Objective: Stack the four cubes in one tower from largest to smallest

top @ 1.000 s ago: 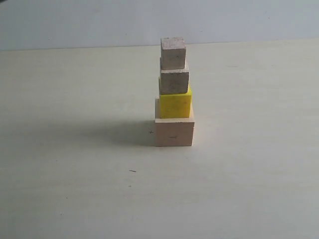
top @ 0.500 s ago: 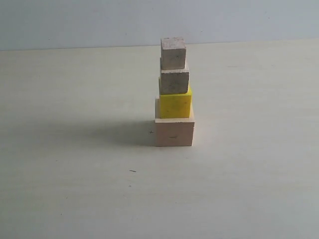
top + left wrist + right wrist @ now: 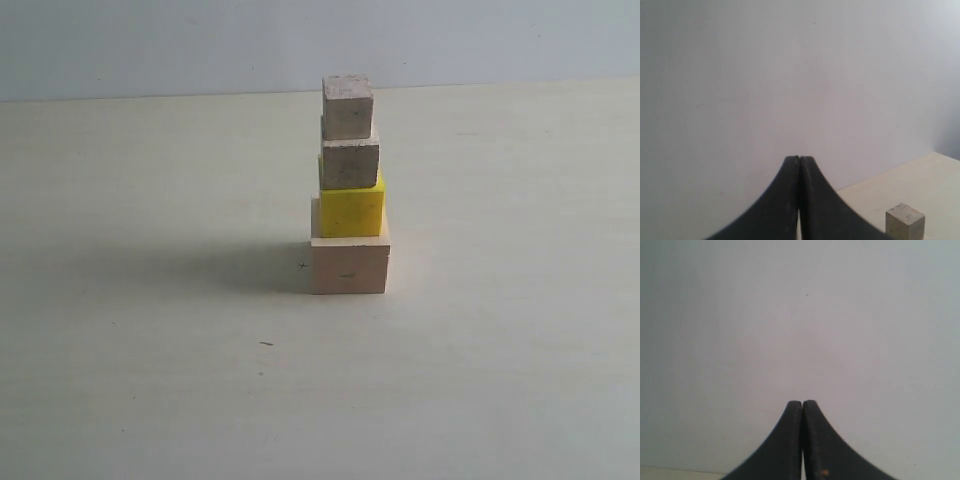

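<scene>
The tower stands upright in the middle of the table in the exterior view. Its base is the large pale pinkish cube [image 3: 349, 266]. On it sits the yellow cube [image 3: 351, 210], then a tan wooden cube [image 3: 350, 163], and the smallest tan cube [image 3: 347, 107] on top. Neither arm shows in that view. My left gripper [image 3: 800, 159] is shut with nothing in it, facing the wall; the smallest tan cube [image 3: 904, 223] shows low at one side of the left wrist view. My right gripper [image 3: 802, 403] is shut and empty, pointing at the bare wall.
The pale table [image 3: 150, 350] stretches wide on both sides of the tower and in front of it. A plain grey-white wall [image 3: 150, 45] runs along its far edge. The tower's shadow falls to its left.
</scene>
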You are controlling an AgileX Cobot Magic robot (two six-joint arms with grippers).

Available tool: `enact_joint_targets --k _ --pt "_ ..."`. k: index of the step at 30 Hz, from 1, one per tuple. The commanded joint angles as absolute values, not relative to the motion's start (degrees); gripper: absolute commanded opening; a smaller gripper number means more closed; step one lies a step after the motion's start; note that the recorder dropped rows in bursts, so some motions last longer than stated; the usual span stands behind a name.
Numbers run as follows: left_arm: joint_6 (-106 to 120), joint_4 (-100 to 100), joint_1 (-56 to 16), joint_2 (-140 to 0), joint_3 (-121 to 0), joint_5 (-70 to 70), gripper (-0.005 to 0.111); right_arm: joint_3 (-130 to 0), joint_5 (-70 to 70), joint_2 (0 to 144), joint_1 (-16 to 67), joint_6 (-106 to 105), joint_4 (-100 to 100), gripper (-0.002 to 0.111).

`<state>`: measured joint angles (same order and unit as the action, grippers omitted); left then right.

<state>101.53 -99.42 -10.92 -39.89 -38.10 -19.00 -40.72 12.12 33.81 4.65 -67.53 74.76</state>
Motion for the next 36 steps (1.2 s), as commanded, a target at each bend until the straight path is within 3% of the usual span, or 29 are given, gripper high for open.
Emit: enact_joint_targets --k 1,28,36 --pt "101.5 -99.9 -10.7 -39.3 -37.8 -19.4 0.000 -40.4 12.1 33.6 4.9 -67.6 74.6 0.000" --pt "101.5 -99.9 -10.7 -39.3 -37.8 -19.3 0.000 -40.4 12.1 33.6 4.9 -67.5 74.6 0.000" --pt "102.0 -96.2 -7.7 -31.6 -37.6 -18.4 0.000 -40.4 12.3 33.6 4.9 -67.5 74.6 0.000"
